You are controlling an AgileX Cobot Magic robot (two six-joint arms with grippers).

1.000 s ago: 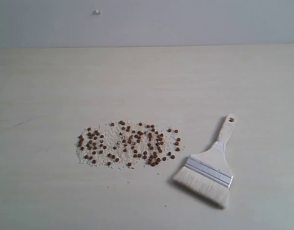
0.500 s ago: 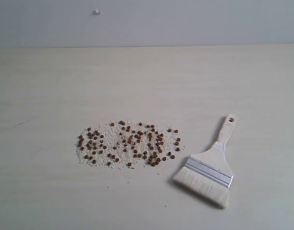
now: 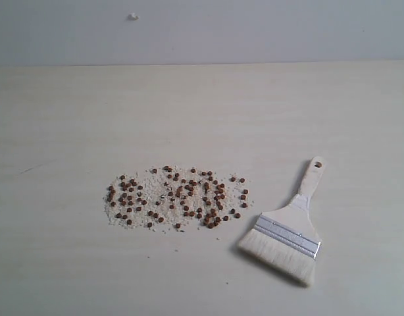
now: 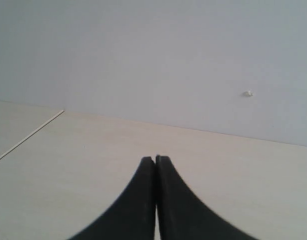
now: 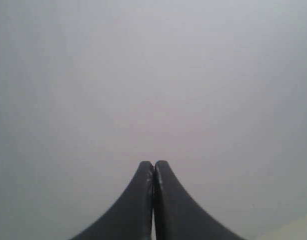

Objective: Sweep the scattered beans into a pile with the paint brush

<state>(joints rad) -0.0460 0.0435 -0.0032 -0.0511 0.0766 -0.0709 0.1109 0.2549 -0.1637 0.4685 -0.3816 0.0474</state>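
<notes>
Though a second has passed, nothing on the table has moved: the brush point(image 3: 286, 236) lies untouched beside the beans point(image 3: 177, 198), so we haven't started sweeping. Our left gripper point(image 4: 155, 159) and right gripper point(image 5: 153, 163) are pinched together, empty.

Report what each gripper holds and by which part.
Nothing. The left gripper and right gripper are shut empty; the wide wooden-handled, cream-bristled paint brush lies free on the pale table.

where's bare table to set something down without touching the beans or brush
Bare table runs wide between the beans and the wall, also left of the beans and along the near edge below them. Crowded: the narrow gap between the beans and the bristles of the paint brush.
</notes>
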